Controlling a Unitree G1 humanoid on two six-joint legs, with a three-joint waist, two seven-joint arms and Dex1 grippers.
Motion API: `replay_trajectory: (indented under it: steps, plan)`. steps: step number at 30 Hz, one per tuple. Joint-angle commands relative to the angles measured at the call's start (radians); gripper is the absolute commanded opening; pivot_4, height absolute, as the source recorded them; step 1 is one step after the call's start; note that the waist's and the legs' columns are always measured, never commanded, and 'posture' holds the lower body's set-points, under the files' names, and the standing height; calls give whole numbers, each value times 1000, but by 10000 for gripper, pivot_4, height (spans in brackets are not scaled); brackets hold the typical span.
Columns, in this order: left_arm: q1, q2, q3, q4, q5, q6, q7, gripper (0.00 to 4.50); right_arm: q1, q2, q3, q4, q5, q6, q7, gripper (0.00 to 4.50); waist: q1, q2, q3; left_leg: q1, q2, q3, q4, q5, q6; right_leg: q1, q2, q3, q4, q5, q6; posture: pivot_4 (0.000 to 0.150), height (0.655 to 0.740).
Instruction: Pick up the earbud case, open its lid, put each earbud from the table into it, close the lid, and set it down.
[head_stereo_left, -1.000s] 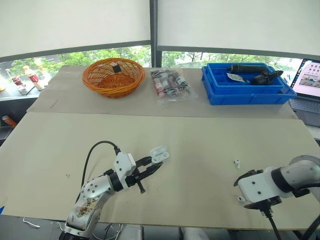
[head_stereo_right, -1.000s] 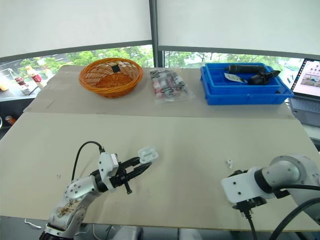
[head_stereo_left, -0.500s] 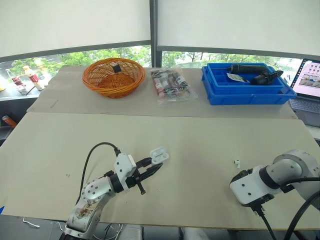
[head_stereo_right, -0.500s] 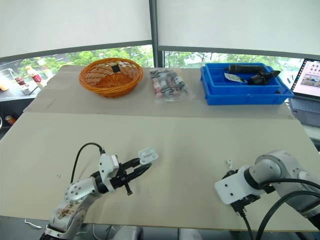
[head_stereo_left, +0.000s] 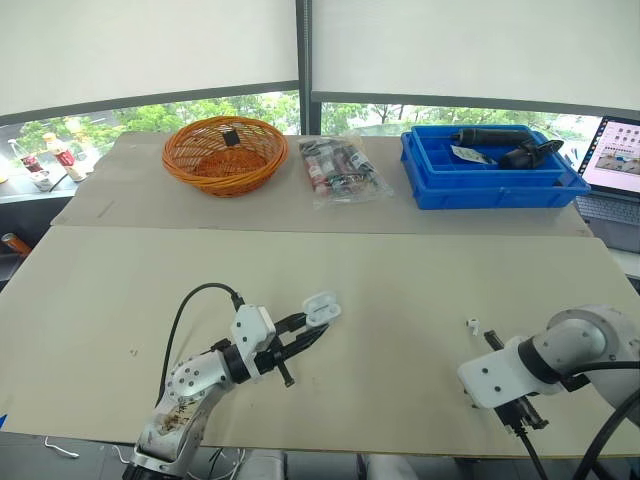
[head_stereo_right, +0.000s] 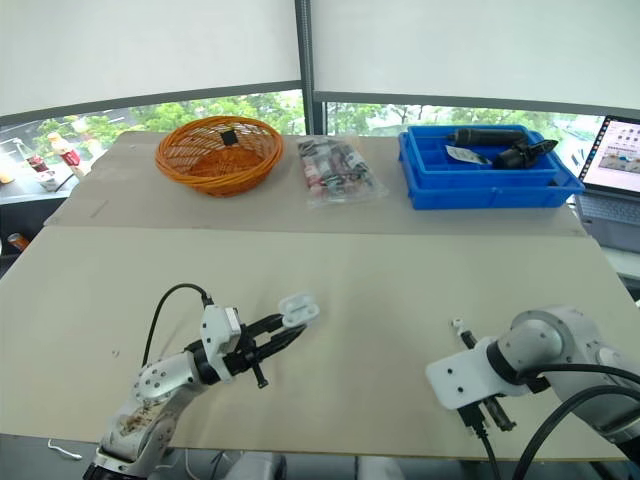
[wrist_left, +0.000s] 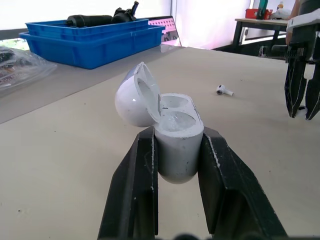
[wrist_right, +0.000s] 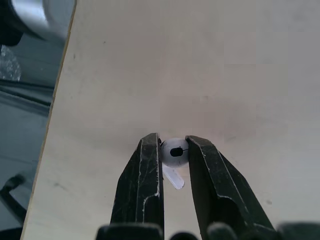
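**A:** Where's the earbud case?

**B:** The earbud case (wrist_left: 175, 137) is held off the desk (head_stereo_left: 420, 270) on the robot's left. The left gripper (head_stereo_left: 306, 325) has its jaws grasping the body from both sides. The lid (wrist_left: 134, 97) is swung back, and both wells look empty.

**A:** And the earbuds?

**B:** The first earbud (wrist_right: 174, 152) is in the right gripper (wrist_right: 172, 141). The jaws are clenched on its round head, with the stem left free. That's near the desk's front edge on the right. I can't tell whether it has cleared the surface. The second earbud (head_stereo_left: 471, 325) lies loose on the desk near that gripper, a little farther from the robot and well apart from the case.

**A:** So which step is this?

**B:** I'd say the lid is open and the first bud is being loaded. Nothing is in the case yet.

**A:** What does the next move call for?

**B:** Lift the bud and carry it across to the case. Line the stem up over a well and lower it in before letting go. The grip is on a small, rounded head, so the bud could twist. The left arm should hold the case steady with its opening up.
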Motion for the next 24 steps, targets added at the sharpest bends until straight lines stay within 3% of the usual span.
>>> replay_trajectory:
  steps: [1,6,14,21,24]
  plan:
    - [-27,-16,-4,5,-3,-27,-7,5785,-10,11,-116,-48,93,128,-30,3557,0,0,0,0,0,0,0,0,0,0,0,0,0,0,0,1500,7163]
    - [-92,-52,-7,65,-5,-35,-9,5785,-21,108,-277,-136,291,447,-140,3557,2,0,0,-1,0,0,0,0,0,0,0,0,0,0,0,1500,7163]
    - [-204,-120,4,156,-19,-14,0,5785,-213,538,-506,-302,690,994,-552,3557,0,-1,0,-2,0,-1,2,0,0,0,1,-1,1,0,0,1500,7163]
    - [-279,-156,0,205,-5,3,16,5785,-353,1010,-547,-328,813,1073,-972,3557,-1,0,0,-4,-1,-2,3,0,0,-2,1,-1,3,0,0,1500,7163]
    - [-309,-161,-2,215,1,11,20,5785,-330,1100,-498,-332,810,1037,-1062,3557,1,0,0,-5,-1,-3,3,0,0,-3,0,-2,3,0,0,1500,7163]
